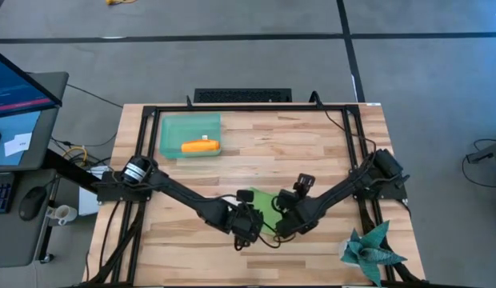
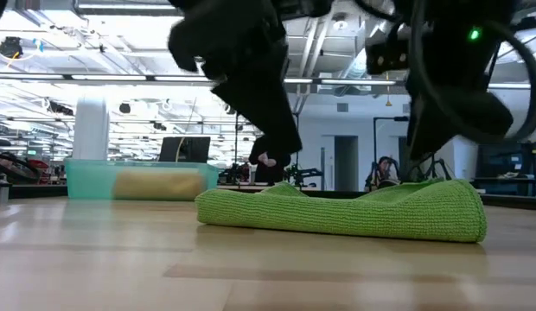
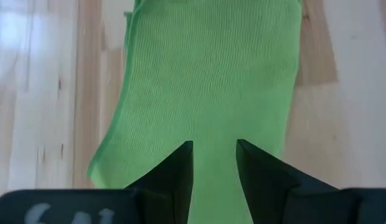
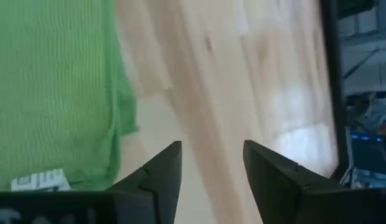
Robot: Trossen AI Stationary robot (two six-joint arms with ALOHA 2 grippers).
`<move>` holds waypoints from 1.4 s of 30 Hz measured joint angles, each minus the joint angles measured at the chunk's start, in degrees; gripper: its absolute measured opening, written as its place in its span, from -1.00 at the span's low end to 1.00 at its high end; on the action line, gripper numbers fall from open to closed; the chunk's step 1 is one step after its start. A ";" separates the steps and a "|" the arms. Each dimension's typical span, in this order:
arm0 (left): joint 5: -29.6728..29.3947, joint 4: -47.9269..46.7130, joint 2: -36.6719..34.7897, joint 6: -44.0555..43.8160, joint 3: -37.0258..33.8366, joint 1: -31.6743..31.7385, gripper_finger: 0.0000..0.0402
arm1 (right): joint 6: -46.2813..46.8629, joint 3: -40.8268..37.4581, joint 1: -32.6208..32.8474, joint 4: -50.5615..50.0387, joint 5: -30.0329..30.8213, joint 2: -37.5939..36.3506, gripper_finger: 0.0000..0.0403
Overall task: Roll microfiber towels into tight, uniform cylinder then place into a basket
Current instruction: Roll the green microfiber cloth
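Green towel (image 2: 354, 210) lies folded on table (image 1: 312, 144). Left gripper (image 3: 215, 163) over it, fingers partly apart, gripping nothing. Right gripper (image 4: 211, 165) spread beside its edge.

Bright overhead light; wrist views blur, the low view's foreground soft.

Bare desk (image 1: 312, 152) stretches between the basket (image 1: 172, 128) at the far left and the two arms, so a tool can pass there freely. Both tools, left tool (image 1: 246, 230) and right tool (image 1: 282, 224), crowd over the green towel (image 1: 266, 206) at the near middle. A spiky teal star (image 1: 370, 250) blocks the near right corner.
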 joint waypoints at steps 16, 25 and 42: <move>3.49 7.12 0.09 -3.48 -8.80 7.05 -0.43 | -1.69 -13.28 0.65 18.27 8.89 -23.16 -0.17; 6.52 0.30 -0.07 -27.14 -10.03 8.41 -0.43 | -6.80 -23.06 -0.58 32.51 -4.98 -24.11 -0.18; -3.03 -0.14 -0.28 -20.06 -6.10 4.63 -0.43 | -16.95 -27.54 -7.27 52.09 -22.24 -24.14 -0.23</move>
